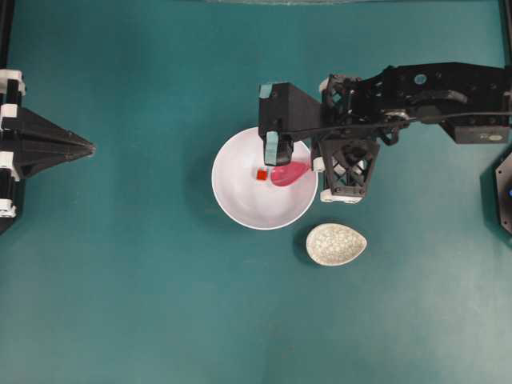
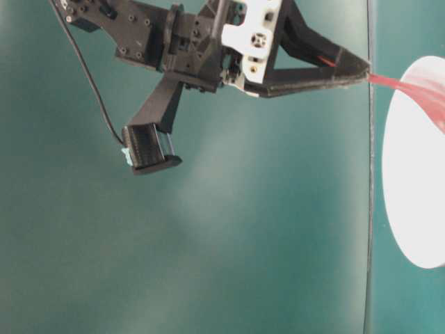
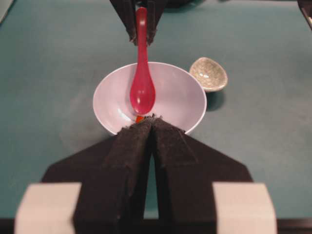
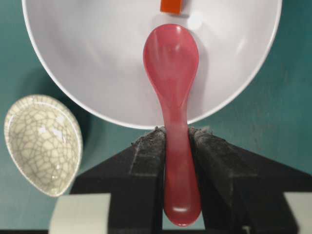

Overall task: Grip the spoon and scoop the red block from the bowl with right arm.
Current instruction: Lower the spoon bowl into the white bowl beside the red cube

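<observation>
While the right gripper (image 4: 176, 141) clamps its two black pads on the handle of the spoon (image 4: 171, 68), the glossy pink scoop reaches out over the inside of the bowl (image 4: 63, 92), hollow side up as seen from the right wrist camera. Just past the tip of the scoop sits the red block (image 4: 171, 6) on the white floor of the bowl, close to the spoon; I cannot tell whether the two touch. From overhead, the block (image 1: 262, 174) lies just left of the scoop (image 1: 290, 173), both in the upper half of the bowl (image 1: 248, 204). Beside the bowl, a little apart from its rim on the teal table (image 1: 120, 304), rests a small speckled dish (image 1: 336, 244), lying hollow side up. Farther off, at the left edge of the overhead view, the left gripper (image 1: 90, 147) hangs well clear of the dishes with its wedge-shaped pads pressed together on nothing; its own camera looks across at the bowl (image 3: 109, 97) and the spoon (image 3: 142, 90) from the opposite side.
</observation>
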`<action>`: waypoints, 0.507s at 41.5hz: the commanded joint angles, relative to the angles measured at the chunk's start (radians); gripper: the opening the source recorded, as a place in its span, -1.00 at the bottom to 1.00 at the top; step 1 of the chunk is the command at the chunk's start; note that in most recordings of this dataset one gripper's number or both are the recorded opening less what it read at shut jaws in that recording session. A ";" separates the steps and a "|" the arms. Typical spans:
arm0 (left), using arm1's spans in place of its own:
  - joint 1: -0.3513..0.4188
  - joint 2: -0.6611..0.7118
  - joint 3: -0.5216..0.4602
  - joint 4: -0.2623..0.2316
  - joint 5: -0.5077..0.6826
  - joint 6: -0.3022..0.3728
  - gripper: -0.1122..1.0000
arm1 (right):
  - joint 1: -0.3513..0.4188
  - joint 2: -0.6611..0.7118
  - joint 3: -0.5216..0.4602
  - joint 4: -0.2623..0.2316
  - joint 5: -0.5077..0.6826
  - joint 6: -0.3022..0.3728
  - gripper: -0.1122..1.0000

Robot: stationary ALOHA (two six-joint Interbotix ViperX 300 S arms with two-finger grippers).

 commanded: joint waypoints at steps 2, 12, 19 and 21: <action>0.002 0.003 -0.015 0.002 -0.011 0.002 -0.80 | 0.006 -0.003 -0.034 0.000 -0.006 -0.003 -0.37; 0.002 0.003 -0.015 0.002 -0.011 0.002 -0.80 | 0.006 0.009 -0.038 0.000 -0.008 -0.003 -0.37; 0.002 0.003 -0.015 0.002 -0.011 0.002 -0.80 | 0.006 0.012 -0.038 0.000 -0.021 -0.002 -0.37; 0.002 0.003 -0.015 0.002 -0.011 0.002 -0.80 | 0.006 0.014 -0.038 0.000 -0.025 -0.002 -0.37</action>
